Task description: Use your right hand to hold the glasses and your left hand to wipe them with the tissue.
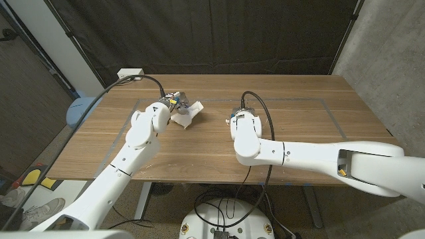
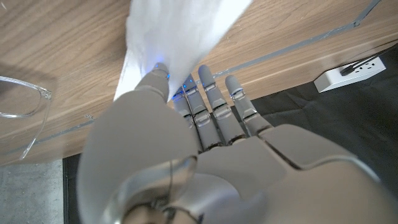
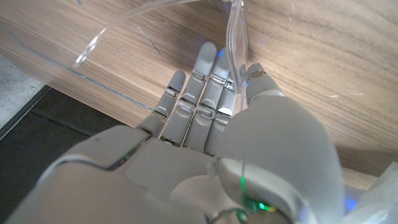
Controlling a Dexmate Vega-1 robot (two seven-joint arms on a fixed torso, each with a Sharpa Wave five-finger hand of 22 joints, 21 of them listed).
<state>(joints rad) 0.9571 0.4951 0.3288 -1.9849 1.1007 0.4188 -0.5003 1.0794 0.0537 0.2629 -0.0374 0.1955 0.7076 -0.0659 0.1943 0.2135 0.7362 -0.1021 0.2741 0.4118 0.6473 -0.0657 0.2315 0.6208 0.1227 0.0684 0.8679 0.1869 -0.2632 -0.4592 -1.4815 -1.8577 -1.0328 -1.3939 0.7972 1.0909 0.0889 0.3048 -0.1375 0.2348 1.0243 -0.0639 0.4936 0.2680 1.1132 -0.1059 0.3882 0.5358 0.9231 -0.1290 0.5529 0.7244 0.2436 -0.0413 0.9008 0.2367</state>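
Observation:
In the right wrist view, my right hand [image 3: 211,118] pinches a temple of the clear glasses [image 3: 235,37] between thumb and fingers, just above the wood. In the head view that hand [image 1: 236,119] sits mid-table, mostly hidden behind its own wrist. My left hand [image 1: 171,101] is at the back left of the table with the white tissue [image 1: 186,114] hanging from it towards the right hand. The left wrist view shows this hand [image 2: 186,143] gripping the tissue [image 2: 180,31] between thumb and fingers, with a lens of the glasses [image 2: 42,96] off to one side, apart from the tissue.
A white power strip [image 1: 131,73] lies at the table's [image 1: 299,119] back left edge, with a black cable running from it. A thin taped outline [image 1: 319,101] marks the tabletop. A blue object [image 1: 80,109] sits off the table's left side.

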